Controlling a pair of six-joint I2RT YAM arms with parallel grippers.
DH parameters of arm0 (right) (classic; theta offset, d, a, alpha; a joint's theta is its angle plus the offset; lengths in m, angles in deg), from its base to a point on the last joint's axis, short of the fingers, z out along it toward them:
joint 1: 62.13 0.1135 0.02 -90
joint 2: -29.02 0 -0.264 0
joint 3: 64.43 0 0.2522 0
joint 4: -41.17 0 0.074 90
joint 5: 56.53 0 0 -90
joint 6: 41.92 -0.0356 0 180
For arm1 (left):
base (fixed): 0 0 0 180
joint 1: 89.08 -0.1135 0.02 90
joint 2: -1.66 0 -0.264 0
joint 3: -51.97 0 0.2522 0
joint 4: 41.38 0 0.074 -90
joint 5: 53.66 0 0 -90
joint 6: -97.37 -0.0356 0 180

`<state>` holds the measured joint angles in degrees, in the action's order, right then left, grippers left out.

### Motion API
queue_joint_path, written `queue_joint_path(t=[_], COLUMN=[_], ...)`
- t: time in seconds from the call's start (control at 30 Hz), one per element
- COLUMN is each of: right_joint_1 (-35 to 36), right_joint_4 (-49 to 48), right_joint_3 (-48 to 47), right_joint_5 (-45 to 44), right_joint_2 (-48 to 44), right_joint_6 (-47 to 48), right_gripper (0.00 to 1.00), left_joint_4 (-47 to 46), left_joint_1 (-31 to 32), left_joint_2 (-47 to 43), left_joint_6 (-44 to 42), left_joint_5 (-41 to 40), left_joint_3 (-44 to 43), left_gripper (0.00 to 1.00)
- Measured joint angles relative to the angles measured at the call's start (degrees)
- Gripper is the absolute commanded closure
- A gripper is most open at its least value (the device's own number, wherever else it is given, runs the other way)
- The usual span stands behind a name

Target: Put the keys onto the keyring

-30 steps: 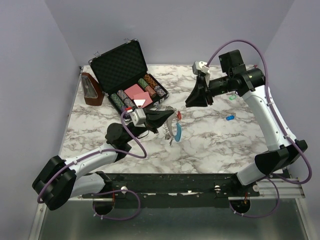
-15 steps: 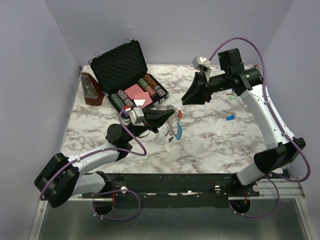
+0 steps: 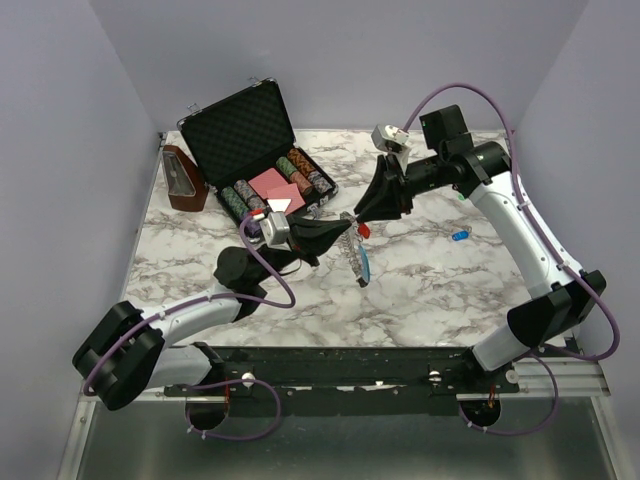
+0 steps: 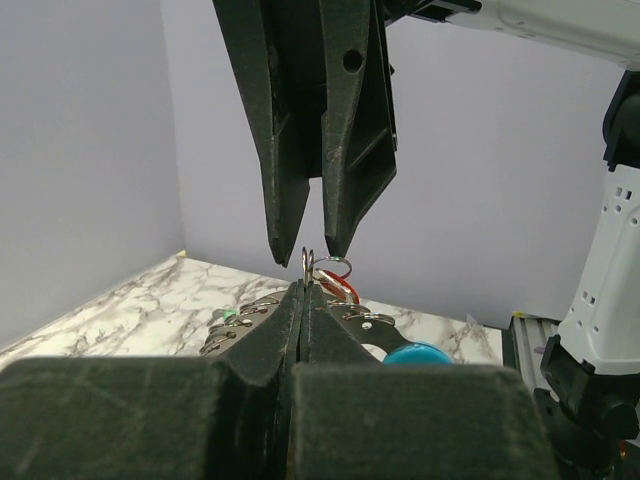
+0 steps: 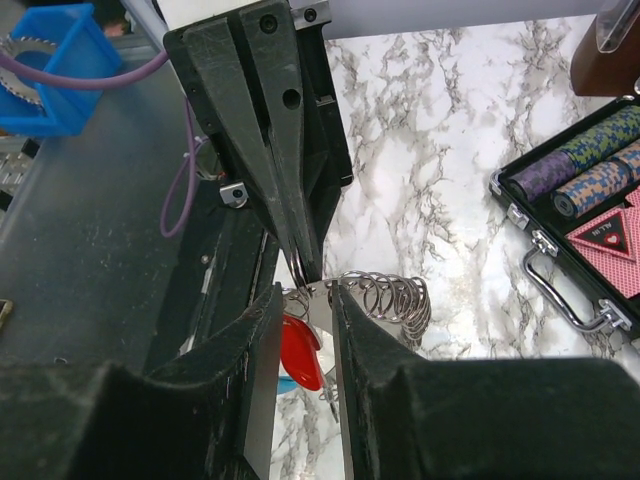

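Black left end effector (image 4: 303,292) clamped on the keyring (image 5: 390,297), right end effector (image 5: 305,295) angled down tip-to-tip, slightly parted.

The right gripper (image 3: 358,217) has been swung leftward until its fingers (image 5: 250,345) meet the left gripper (image 3: 345,231); the keyring (image 3: 361,262) has been shifted slightly rightward.
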<state>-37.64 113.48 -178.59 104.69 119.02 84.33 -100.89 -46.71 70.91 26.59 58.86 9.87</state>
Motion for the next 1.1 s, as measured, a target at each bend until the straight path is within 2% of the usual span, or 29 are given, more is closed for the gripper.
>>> queue_joint_path(t=[0.47, 0.67, 0.8, 1.1], right_joint_1=[1.42, 1.9, 1.97, 1.95], right_joint_4=[0.07, 0.07, 0.04, 0.76], right_joint_3=[1.53, 1.53, 1.53, 1.38], right_joint_5=[-0.04, -0.09, -0.13, -0.22], right_joint_2=[0.0, 0.02, 0.02, 0.02], right_joint_6=[0.87, 1.33, 1.42, 3.52], right_gripper=[0.67, 0.82, 0.98, 1.0], left_joint_4=[0.0, -0.02, -0.26, -0.28], left_joint_1=[0.0, 0.0, 0.02, 0.0], left_joint_2=[0.33, 0.33, 0.33, 0.33], left_joint_6=[0.96, 1.11, 1.44, 1.86], left_joint_5=[0.0, 0.0, 0.04, 0.07], left_joint_3=[-0.02, -0.02, -0.02, -0.02], left_gripper=[1.0, 1.0, 1.0, 1.0])
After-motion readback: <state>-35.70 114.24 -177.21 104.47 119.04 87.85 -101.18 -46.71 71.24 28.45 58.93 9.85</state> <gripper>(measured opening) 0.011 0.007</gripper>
